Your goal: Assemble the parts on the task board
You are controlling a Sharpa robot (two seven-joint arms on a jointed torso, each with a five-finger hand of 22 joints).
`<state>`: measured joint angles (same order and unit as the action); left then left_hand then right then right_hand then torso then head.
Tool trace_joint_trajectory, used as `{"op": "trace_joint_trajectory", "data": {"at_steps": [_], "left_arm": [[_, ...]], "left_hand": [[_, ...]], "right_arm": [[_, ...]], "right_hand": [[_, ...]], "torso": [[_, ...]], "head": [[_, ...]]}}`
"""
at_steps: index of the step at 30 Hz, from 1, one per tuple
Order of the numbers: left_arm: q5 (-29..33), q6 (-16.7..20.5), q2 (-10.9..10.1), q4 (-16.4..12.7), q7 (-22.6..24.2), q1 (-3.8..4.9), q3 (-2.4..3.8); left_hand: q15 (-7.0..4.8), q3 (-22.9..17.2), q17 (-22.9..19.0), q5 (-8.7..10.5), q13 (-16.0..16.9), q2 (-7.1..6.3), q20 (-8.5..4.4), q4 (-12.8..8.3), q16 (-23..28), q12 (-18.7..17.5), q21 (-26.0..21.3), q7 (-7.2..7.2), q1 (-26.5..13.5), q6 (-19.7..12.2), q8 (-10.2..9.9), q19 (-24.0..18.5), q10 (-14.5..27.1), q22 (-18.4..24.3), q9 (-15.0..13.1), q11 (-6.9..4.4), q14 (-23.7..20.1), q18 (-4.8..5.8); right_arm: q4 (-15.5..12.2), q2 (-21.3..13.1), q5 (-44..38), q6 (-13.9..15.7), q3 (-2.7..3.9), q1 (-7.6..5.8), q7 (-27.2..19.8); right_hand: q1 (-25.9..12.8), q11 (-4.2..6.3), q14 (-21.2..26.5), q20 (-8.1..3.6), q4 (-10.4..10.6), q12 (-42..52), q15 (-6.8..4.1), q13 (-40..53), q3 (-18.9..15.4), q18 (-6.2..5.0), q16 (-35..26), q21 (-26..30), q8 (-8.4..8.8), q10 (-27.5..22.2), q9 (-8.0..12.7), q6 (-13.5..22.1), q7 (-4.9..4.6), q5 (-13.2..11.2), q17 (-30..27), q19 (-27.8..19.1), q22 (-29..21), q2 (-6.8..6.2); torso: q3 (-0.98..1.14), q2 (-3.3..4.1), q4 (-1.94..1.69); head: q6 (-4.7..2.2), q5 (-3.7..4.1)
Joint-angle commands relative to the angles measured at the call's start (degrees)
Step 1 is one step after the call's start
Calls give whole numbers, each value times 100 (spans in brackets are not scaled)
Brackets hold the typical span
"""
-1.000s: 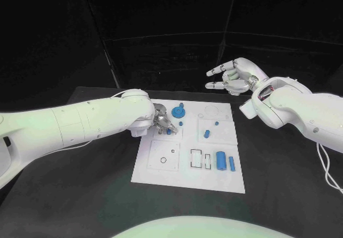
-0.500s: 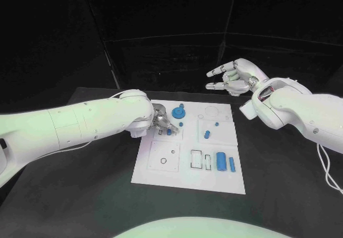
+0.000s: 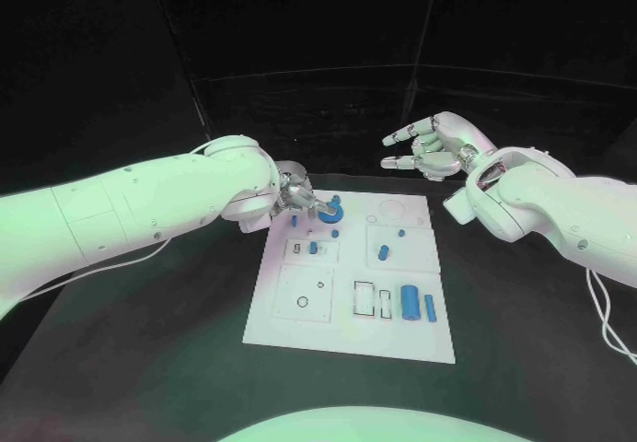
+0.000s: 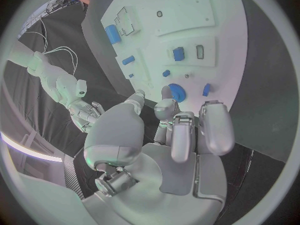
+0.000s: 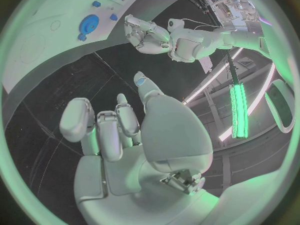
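Left hand by the round blue part

The left hand, fingers curled and holding nothing, sits just left of the round blue part at the upper middle of the task board. The right hand hangs spread at upper right.

Black counter seen under white plate, matte dark surface extending to all sides. Dark backdrop hung behind counter's far edge, crossed by thin pale lines. Thin white cable seen draped over counter near right edge. In right wrist view, green-lit vertical light strip seen in room beyond, with narrow pale light bar running beside it. In left wrist view, curved pale light band seen near circle's rim.
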<state>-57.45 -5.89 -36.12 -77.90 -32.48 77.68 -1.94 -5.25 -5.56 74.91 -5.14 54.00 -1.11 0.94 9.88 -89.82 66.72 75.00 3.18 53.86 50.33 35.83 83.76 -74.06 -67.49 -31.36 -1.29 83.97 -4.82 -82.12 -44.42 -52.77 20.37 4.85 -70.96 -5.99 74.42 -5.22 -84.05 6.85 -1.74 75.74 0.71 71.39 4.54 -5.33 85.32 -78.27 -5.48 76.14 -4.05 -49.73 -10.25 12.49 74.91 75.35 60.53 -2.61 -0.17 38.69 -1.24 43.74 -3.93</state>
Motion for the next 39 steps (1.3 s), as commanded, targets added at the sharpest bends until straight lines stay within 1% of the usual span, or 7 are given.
{"op": "trace_joint_trajectory", "data": {"at_steps": [1,10,13,18,25,34,39], "left_arm": [[-5,-101,-30,87,-130,92,26],[-3,-499,282,997,-148,155,-7],[-3,-651,452,1367,-115,124,-84],[-167,-762,616,1689,-78,77,-224],[-395,-809,780,1937,-22,-16,-296],[-447,-816,880,2066,42,-69,-312],[-452,-848,925,2112,64,-78,-313]], "left_hand": [[55,106,1509,7,-52,17,35,17,-18,-40,-43,12,105,-63,-88,-21,58,33,87,32,603,32],[115,334,1509,2,-92,69,97,1,-18,-36,-67,90,392,-121,-284,-31,106,47,323,99,603,27],[122,372,1509,-1,-91,89,106,-8,-18,-29,-65,97,451,-113,-306,-30,110,41,362,106,603,27],[126,395,1509,-3,-93,109,111,-16,-18,-25,-57,100,494,-104,-319,-27,114,28,388,110,603,29],[127,403,1509,-2,-117,112,112,-17,-18,-39,-61,101,503,-100,-321,-28,126,34,394,111,603,28],[127,445,1509,-1,-99,128,116,-22,-18,-21,-45,94,545,-48,-310,-20,118,10,417,107,603,31],[126,466,1509,-2,-97,136,116,-30,-18,-16,-39,91,574,-30,-309,-17,117,-1,431,104,603,32]], "right_arm": [[11,6,15,1,4,-10,-44],[31,25,15,-5,4,-10,-40],[35,35,15,-11,4,-10,-40],[39,47,15,-18,4,-9,-42],[44,67,15,-20,4,-9,-45],[43,72,15,-22,4,-9,-47],[45,79,15,-24,4,-9,-48]], "right_hand": [[-28,-3,-338,0,9,-39,1,-10,-35,-26,-33,19,-18,-44,10,50,-10,28,345,-37,-1,39],[-28,-3,-338,0,9,-39,1,-10,-35,-26,-33,19,-18,-44,10,50,-10,28,345,-37,-1,39],[-28,-3,-338,0,9,-39,1,-10,-35,-26,-33,19,-18,-44,10,50,-10,28,345,-37,-1,39],[-27,-3,-339,0,11,-36,1,-6,-37,-25,-33,18,-18,-41,10,52,-10,34,349,-34,3,45],[-27,-3,-339,0,11,-36,1,-6,-37,-25,-33,18,-18,-41,10,52,-10,34,349,-34,3,45],[-27,-3,-339,0,11,-36,1,-6,-37,-25,-33,18,-18,-41,10,52,-10,34,349,-34,3,45],[-27,-3,-339,0,11,-36,1,-6,-37,-25,-33,18,-18,-41,10,52,-10,34,349,-34,3,45]], "torso": [[3,2,-10],[-12,13,8],[-9,12,11],[-8,12,1],[-2,6,-1],[8,0,-3],[1,4,-4]], "head": [[-10,1],[-43,-22],[-44,-29],[-37,-35],[-34,-45],[-31,-60],[-27,-58]]}}
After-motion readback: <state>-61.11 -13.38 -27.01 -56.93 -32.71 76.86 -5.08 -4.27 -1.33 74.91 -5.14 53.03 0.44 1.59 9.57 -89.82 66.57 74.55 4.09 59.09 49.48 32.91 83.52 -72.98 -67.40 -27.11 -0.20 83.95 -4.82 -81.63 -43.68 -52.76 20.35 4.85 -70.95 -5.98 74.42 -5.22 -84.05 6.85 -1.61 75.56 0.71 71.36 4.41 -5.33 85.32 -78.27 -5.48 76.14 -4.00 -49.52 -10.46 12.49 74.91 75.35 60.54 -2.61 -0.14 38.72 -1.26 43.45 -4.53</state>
